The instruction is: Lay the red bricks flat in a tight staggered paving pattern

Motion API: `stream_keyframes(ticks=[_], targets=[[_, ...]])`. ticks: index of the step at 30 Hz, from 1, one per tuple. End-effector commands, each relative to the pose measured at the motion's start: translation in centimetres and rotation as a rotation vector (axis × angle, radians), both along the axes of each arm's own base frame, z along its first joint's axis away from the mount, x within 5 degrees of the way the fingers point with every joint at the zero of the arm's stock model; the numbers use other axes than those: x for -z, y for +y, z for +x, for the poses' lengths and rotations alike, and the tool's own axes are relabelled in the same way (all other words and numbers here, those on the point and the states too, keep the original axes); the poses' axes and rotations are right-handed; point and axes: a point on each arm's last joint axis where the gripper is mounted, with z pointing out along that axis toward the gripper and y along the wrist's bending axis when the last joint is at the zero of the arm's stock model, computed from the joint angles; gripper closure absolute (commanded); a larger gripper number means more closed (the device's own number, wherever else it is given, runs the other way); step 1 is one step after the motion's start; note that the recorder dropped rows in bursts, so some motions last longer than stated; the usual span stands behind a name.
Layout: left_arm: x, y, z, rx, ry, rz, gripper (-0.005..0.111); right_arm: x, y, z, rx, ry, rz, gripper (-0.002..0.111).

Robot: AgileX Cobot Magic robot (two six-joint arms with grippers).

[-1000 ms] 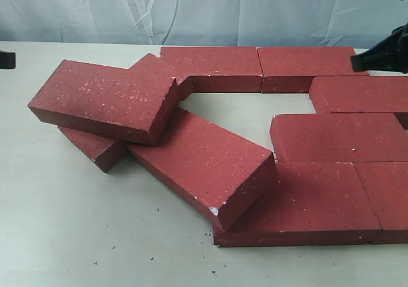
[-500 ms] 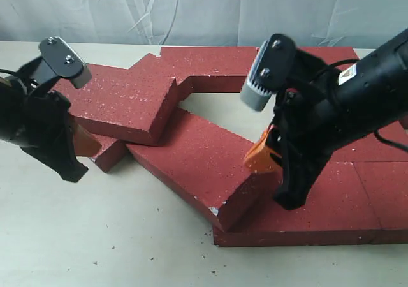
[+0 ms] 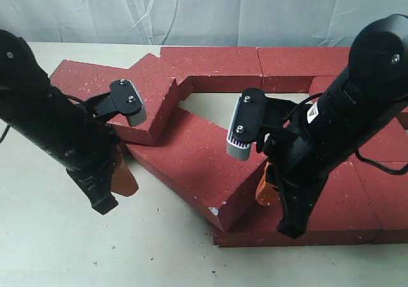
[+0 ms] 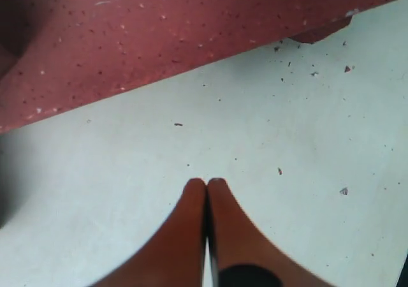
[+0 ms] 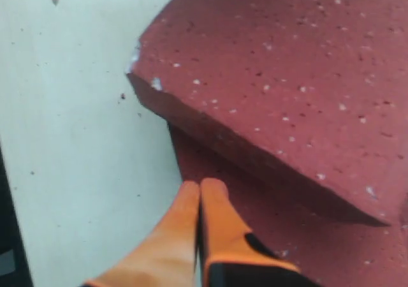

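The red bricks [image 3: 213, 64] are dark with white specks. Right ones lie flat, side by side. Left ones lean, piled crooked.

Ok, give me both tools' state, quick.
Left tool: closed, holding nothing.
Right tool: closed, holding nothing.

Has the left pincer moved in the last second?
Yes. The left pincer, shut, has come in from the view's left edge toward the tilted brick, now low over the table beside it.
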Motion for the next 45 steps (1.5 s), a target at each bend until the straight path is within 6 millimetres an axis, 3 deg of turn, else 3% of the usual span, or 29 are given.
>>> stream_keyframes(ticks=[1,15,24,36,41,45], targets=[[0.8,-0.9,0.8,0.006,0.033,-0.011,0.107,0.0,0.1,0.9,0.065,-0.079,0.007,0.109],[1.2,-1.4,1.6,-0.021,0.036,-0.034,0.107,1.0,0.3,2.9,0.046,-0.231,-0.031,0.109],[1.1,-1.6,2.5,-0.088,-0.034,-0.06,0.107,0.1,-0.2,5.3,0.091,-0.502,-0.031,0.109],[0.4,-1.5,4.6,-0.211,-0.213,-0.078,0.107,-1.6,-4.2,9.4,0.344,-0.695,0.099,0.109],[-2.0,-0.6,5.6,-0.286,-0.233,-0.091,0.107,-1.8,-4.4,9.0,0.441,-0.567,0.12,0.109],[-3.7,1.0,5.1,-0.291,-0.243,-0.013,0.107,-4.1,-1.9,6.2,0.312,-0.258,0.1,0.109]])
